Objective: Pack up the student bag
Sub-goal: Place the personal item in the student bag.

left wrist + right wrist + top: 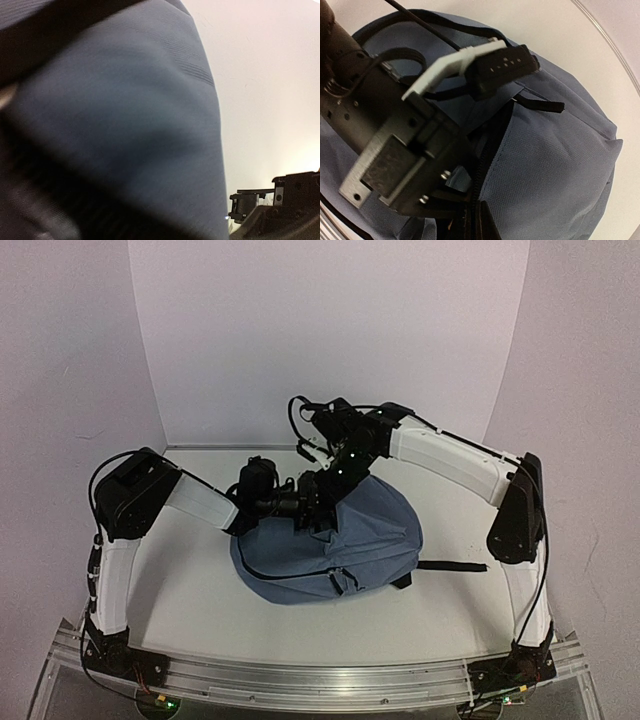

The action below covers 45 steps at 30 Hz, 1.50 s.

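Note:
The slate-blue student bag (345, 550) lies in the middle of the table, with its dark zipper line (487, 160) running down its top. My left gripper (303, 506) is pushed in at the bag's zipper opening. Blue fabric (125, 125) fills the left wrist view and hides its fingers. In the right wrist view the left gripper's body (395, 155) reaches to the zipper. My right gripper (479, 222) comes down from behind, and its dark fingertips are pressed together on the bag's zipper edge. No books are in view.
A black strap (450, 566) trails from the bag to the right. White walls close in the table at the back and both sides. The two arms' wrists crowd together above the bag's top (335, 465). Part of the right arm (285, 200) shows in the left wrist view.

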Each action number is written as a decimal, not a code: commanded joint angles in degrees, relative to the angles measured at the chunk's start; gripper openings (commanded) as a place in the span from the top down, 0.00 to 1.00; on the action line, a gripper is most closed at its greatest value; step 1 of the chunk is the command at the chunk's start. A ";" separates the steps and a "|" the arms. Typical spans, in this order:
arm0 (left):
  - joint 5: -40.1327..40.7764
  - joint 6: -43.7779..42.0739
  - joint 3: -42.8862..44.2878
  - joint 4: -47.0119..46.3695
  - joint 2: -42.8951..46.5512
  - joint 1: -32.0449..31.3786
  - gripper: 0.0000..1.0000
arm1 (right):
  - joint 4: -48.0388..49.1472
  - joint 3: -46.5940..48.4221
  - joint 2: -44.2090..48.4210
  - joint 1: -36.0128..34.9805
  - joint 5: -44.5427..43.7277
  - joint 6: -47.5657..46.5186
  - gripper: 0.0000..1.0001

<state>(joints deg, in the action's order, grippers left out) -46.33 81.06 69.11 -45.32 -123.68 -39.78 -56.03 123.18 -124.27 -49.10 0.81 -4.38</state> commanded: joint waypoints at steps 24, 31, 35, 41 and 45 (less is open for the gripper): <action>5.86 -17.34 1.98 31.41 13.56 -1.00 0.34 | 2.94 -2.43 3.32 8.48 23.18 7.43 0.96; 8.16 -20.73 2.43 39.23 16.18 -0.91 0.40 | 3.10 -4.03 3.51 8.73 28.05 6.73 0.93; 8.19 -20.86 4.66 39.97 13.33 -0.67 0.52 | 3.20 -4.14 3.39 8.87 29.52 6.59 0.91; 6.28 -21.66 9.18 40.71 9.11 -0.47 0.69 | 3.53 -2.17 1.64 9.19 30.77 7.62 0.91; 10.42 -22.88 6.37 43.87 13.11 -0.31 0.67 | 3.48 -2.25 1.61 10.15 31.14 8.22 0.92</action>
<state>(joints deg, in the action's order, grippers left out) -38.76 60.67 75.64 -5.01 -114.05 -40.51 -53.60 119.23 -123.96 -39.61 28.94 2.72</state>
